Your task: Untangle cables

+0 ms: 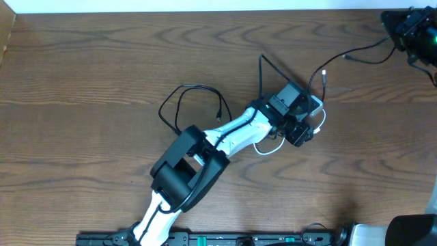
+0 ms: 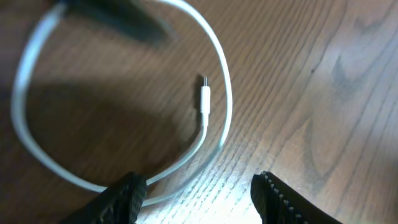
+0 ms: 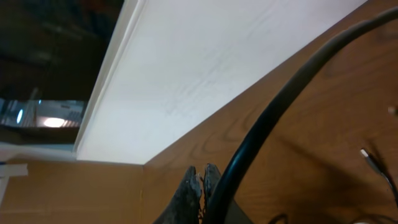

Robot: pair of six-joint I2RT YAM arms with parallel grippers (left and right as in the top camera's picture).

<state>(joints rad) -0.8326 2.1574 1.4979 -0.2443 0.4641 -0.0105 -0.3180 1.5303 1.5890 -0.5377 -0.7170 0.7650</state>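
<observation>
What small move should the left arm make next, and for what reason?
Probably lower the left gripper a little and close it on the white cable. Its jaws stand open above the table, and a stretch of the cable's loop lies between them, with the plug end lying free inside the loop. I cannot tell how high the jaws are.

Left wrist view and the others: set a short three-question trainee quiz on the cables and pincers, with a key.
1. True or false: the left pincer is shut on the white cable.
2. The right pincer is: A open; B shut.
3. Fill in: the white plug lies ____ the cable's loop.
Key: 1 false, its jaws stand open; 2 B; 3 inside.
</observation>
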